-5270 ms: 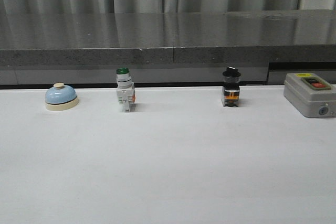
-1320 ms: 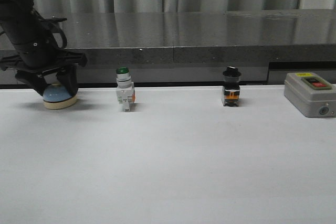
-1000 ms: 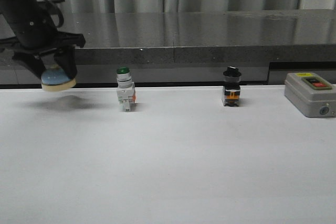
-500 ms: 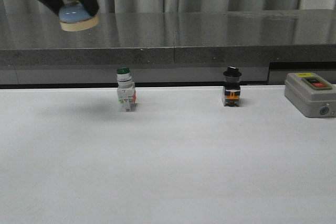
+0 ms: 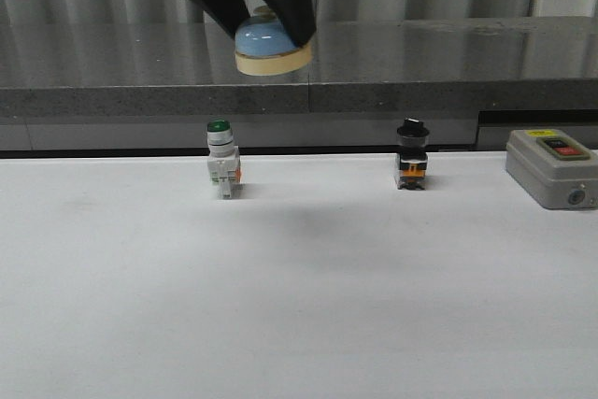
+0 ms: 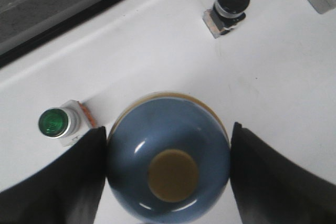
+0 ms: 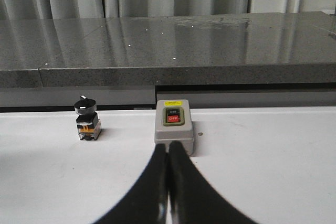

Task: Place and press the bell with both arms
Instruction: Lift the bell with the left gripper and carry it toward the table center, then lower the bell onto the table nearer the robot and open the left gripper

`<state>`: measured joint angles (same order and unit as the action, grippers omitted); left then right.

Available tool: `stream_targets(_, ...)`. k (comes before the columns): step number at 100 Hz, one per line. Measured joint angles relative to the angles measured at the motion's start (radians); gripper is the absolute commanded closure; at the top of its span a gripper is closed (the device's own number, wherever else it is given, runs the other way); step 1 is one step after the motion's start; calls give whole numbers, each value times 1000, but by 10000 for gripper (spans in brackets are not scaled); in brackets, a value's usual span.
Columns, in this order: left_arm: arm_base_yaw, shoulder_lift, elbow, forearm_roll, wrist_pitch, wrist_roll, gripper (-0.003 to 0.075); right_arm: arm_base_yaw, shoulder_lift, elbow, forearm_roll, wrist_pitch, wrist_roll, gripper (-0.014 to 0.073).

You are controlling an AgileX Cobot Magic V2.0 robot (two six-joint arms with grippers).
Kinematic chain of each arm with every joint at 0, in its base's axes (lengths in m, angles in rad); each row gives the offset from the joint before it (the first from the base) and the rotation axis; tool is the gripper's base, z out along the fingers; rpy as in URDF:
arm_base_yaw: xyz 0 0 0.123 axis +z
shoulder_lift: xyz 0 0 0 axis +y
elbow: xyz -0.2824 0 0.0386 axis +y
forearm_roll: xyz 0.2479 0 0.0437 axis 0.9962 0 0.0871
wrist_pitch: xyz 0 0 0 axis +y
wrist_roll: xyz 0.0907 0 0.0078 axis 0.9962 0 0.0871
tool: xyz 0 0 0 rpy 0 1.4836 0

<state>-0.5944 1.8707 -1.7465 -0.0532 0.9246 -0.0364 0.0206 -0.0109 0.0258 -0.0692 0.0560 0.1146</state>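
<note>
The light-blue bell (image 5: 268, 48) with its cream base hangs high above the table, held in my left gripper (image 5: 262, 16), which comes in from the top of the front view. In the left wrist view the bell (image 6: 168, 158) fills the gap between the two dark fingers (image 6: 63, 182), cream button up. My left gripper (image 6: 168, 174) is shut on it. My right gripper (image 7: 168, 153) is shut and empty, high over the table, its tips in front of the grey switch box (image 7: 174, 124). It is out of the front view.
A green-capped white push-button switch (image 5: 222, 161) and a black-knobbed orange-banded switch (image 5: 411, 156) stand near the table's back edge. The grey switch box (image 5: 553, 167) sits at the far right. A dark stone ledge (image 5: 308, 63) and curtains run behind the white table (image 5: 299, 306).
My left gripper closed on the bell at the far left, lifted it off the table and carried it up and to the right, to above the green-capped switch.
</note>
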Motion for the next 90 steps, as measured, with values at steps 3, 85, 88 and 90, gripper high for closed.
stream_targets(3, -12, 4, 0, 5, 0, 0, 495, 0, 0, 0, 0, 0, 0, 653)
stream_targets(85, -90, 263, 2, 20, 4, 0, 495, 0, 0, 0, 0, 0, 0, 653)
stream_targets(88, -90, 272, 2, 15, 0, 0, 495, 0, 0, 0, 0, 0, 0, 653)
stream_targets(90, -90, 279, 2, 10, -3, 0, 495, 0, 0, 0, 0, 0, 0, 653)
